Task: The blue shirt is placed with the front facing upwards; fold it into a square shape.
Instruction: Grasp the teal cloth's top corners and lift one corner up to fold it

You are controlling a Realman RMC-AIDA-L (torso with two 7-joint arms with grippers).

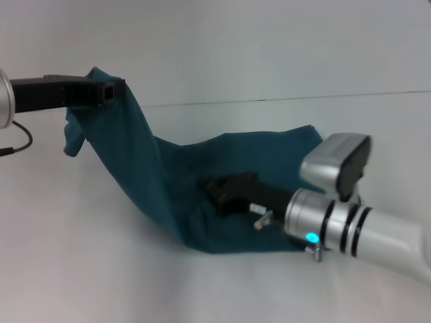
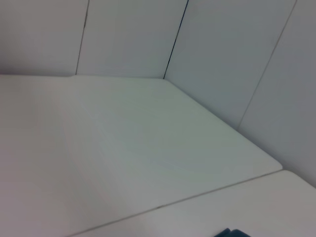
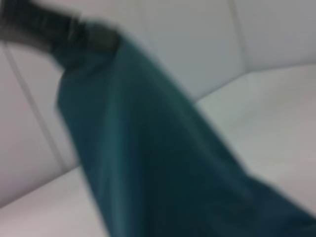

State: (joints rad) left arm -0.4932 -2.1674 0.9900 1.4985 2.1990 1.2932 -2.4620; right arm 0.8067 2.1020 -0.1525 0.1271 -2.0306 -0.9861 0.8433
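Shirt cloth is half in the air and half on the white table. One end hangs from the left gripper, which is raised over the far left part of the table and pinches a bunch of the fabric; a short flap drops below it on the outer side. From there the cloth slopes down in a long band to the near middle of the table, where the rest lies spread mostly flat toward the right edge.

The right gripper is low over this part, with its dark fingers in, on or just above the fabric. I cannot tell which, or if they are pressed together or spread. The right wrist view shows the same sloping band rising to the left gripper, but it is blurred, so perhaps the arm is in motion.

I judge that the step in hand is a fold: one side is lifted to be carried over the part that stays down. The next move calls for bringing the lifted end across and down toward the rest, keeping the band tight so it lands flat. No lettering is visible now.
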